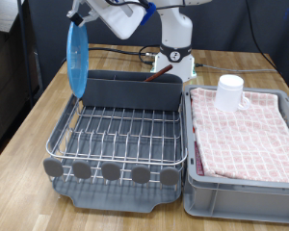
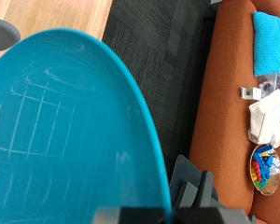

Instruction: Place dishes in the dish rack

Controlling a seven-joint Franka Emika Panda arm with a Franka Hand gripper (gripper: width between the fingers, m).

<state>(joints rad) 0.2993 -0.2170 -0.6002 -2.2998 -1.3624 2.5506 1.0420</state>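
My gripper [image 1: 80,19] is shut on the top edge of the round light-blue plate [image 1: 76,58]. It holds the plate on edge above the back corner of the dish rack [image 1: 120,130] at the exterior view's left. The plate's lower rim hangs beside the grey utensil caddy [image 1: 130,89]. The plate fills about the left half of the wrist view [image 2: 65,131]. The dark-brown wooden spoon [image 1: 162,72] stands in the caddy. The white cup [image 1: 229,91] stands upside down on the pink checkered cloth [image 1: 246,135].
The cloth lines a grey bin [image 1: 241,197] at the exterior view's right of the rack. A row of grey discs [image 1: 111,171] runs along the rack's front edge. The robot base [image 1: 175,43] stands behind the caddy. Both sit on a wooden table [image 1: 29,125].
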